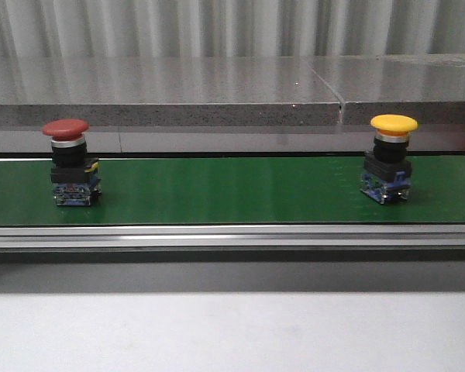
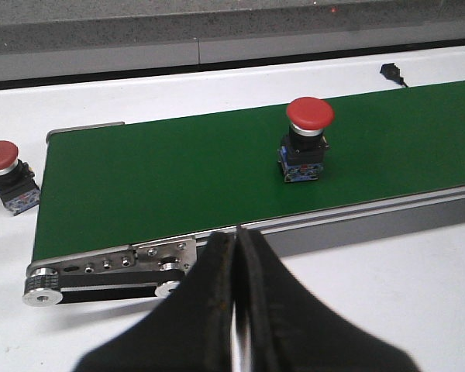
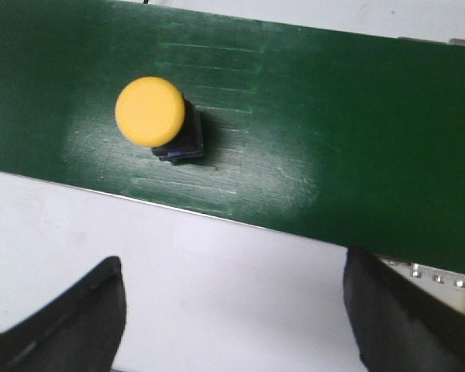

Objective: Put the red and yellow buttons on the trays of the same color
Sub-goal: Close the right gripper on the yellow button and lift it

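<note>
A green conveyor belt (image 1: 217,190) crosses the middle of the front view on a white table (image 1: 217,333), a grey ledge behind it, and no trays show in any view. The red button (image 1: 68,159) stands upright at the belt's left, the yellow button (image 1: 389,155) at its right; both look rigid, fairly light and top-heavy, the glossy caps probably slippery, so the squarish black body below is the better hold. The left gripper (image 2: 236,310) is pressed together short of the belt; the right gripper (image 3: 236,318) hangs spread above the yellow one.
</note>
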`<move>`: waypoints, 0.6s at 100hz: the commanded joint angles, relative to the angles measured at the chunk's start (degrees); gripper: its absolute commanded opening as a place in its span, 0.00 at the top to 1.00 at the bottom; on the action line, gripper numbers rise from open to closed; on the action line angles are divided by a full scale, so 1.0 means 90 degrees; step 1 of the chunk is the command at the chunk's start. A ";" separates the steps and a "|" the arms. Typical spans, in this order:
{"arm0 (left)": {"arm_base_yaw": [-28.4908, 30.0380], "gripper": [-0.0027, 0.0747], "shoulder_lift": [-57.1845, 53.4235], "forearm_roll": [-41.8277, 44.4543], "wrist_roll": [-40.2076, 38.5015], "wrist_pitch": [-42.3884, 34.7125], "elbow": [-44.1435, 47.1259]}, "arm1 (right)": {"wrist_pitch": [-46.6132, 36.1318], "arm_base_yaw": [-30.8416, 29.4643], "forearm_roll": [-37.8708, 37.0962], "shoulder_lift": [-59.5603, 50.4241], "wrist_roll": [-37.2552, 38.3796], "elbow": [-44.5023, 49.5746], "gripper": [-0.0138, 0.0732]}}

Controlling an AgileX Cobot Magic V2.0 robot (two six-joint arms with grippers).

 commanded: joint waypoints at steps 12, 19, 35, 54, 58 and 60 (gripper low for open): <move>-0.0043 0.99 0.0050 -0.0030 -0.0067 -0.0418 -0.0177 | 0.0075 0.0277 0.0278 0.0662 -0.0487 -0.0706 0.16; -0.0043 0.99 0.0050 -0.0030 -0.0067 -0.0418 -0.0177 | 0.0110 0.0386 0.0278 0.0940 -0.0485 -0.0868 0.16; -0.0043 0.99 0.0050 -0.0030 -0.0067 -0.0418 -0.0177 | 0.0170 0.0538 0.0273 0.1545 -0.0490 -0.1163 0.16; -0.0043 0.99 0.0050 -0.0030 -0.0067 -0.0418 -0.0177 | 0.0011 0.0532 0.0027 0.2145 -0.0490 -0.1265 0.16; -0.0043 0.99 0.0050 -0.0030 -0.0067 -0.0418 -0.0177 | -0.0103 0.0524 0.0000 0.2246 -0.0490 -0.1265 0.16; -0.0043 0.99 0.0050 -0.0030 -0.0067 -0.0418 -0.0177 | -0.0138 0.0524 -0.0016 0.2273 -0.0490 -0.1265 0.16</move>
